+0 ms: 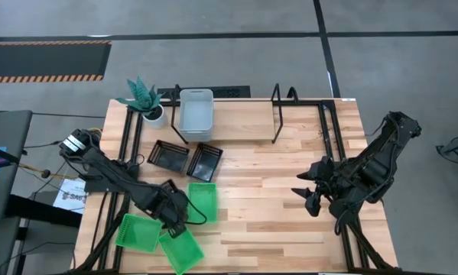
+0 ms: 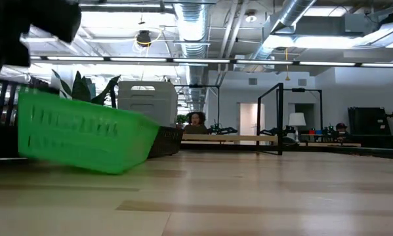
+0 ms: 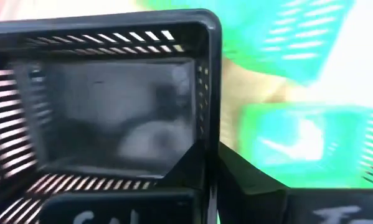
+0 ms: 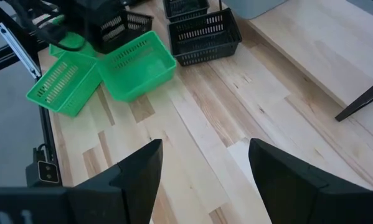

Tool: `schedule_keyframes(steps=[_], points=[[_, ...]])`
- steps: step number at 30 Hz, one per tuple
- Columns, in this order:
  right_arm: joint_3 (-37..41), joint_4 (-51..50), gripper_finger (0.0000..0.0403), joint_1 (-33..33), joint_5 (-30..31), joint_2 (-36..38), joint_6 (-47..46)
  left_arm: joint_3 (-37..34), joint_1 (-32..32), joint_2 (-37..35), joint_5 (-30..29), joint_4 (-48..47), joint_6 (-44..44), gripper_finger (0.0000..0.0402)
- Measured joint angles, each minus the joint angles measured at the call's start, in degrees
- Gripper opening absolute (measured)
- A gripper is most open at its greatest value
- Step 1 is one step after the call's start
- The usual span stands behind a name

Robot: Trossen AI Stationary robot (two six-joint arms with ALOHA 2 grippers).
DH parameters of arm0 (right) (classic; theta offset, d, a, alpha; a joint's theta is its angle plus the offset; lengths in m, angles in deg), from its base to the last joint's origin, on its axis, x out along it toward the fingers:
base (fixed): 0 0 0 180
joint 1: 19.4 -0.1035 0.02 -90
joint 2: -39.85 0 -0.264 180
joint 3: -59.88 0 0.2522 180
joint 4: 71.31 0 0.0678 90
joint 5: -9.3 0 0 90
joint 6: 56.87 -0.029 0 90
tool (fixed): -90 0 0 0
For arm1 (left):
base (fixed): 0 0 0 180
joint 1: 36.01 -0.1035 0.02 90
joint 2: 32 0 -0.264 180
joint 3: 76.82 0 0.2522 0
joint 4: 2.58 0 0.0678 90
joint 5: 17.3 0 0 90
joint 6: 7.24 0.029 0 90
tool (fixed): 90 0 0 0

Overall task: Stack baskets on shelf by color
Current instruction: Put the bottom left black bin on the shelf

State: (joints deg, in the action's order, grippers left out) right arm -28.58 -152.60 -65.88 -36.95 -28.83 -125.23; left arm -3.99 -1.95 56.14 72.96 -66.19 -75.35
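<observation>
My left gripper (image 1: 173, 211) hangs over the near left part of the table, shut on a black meshed basket (image 3: 111, 118), also the black basket (image 4: 121, 28). Three green baskets lie around it: one (image 1: 203, 201) beside it, two (image 1: 137, 231) (image 1: 181, 249) at the near edge. Two more black baskets (image 1: 168, 155) (image 1: 205, 161) sit on their bases farther back. The pale grey-white baskets (image 1: 196, 109) stand on the shelf (image 1: 236, 116) at the far edge. My right gripper (image 4: 205, 168) is open over bare wood on the right. My left gripper holds the black basket by a side wall next to a corner (image 3: 209, 134). One finger (image 3: 189, 171) is inside the basket and the other finger (image 3: 251, 183) is outside, coming from above. In the right wrist view the basket shows tilted above the green baskets.
A potted plant in a white pot (image 1: 148, 103) stands at the shelf's left end. Black upright wire loops (image 1: 278, 114) rise from the shelf. Bare tabletop (image 1: 274, 229) lies between the two arms. In the low view one green basket (image 2: 84, 134) fills the left.
</observation>
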Motion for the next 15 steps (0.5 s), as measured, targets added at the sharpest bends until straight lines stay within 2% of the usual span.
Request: schedule_keyframes(steps=[6,10,12,15], points=[[0.0,0.0,0.0264,0.0,0.0,0.0,0.0,13.6,-1.0,0.0,1.5,-7.8,5.3,0.0],[0.0,-0.2,0.0264,0.0,0.0,0.0,0.7,25.1,-2.4,0.0,-1.2,-12.5,12.2,0.0],[0.0,-0.2,0.0264,0.0,0.0,0.0,0.7,30.5,-3.5,0.0,-6.5,-14.3,15.9,0.0],[0.0,-0.2,0.0264,0.1,0.1,0.0,0.8,37.3,-5.7,-0.1,-19.2,-14.7,24.3,0.0]])
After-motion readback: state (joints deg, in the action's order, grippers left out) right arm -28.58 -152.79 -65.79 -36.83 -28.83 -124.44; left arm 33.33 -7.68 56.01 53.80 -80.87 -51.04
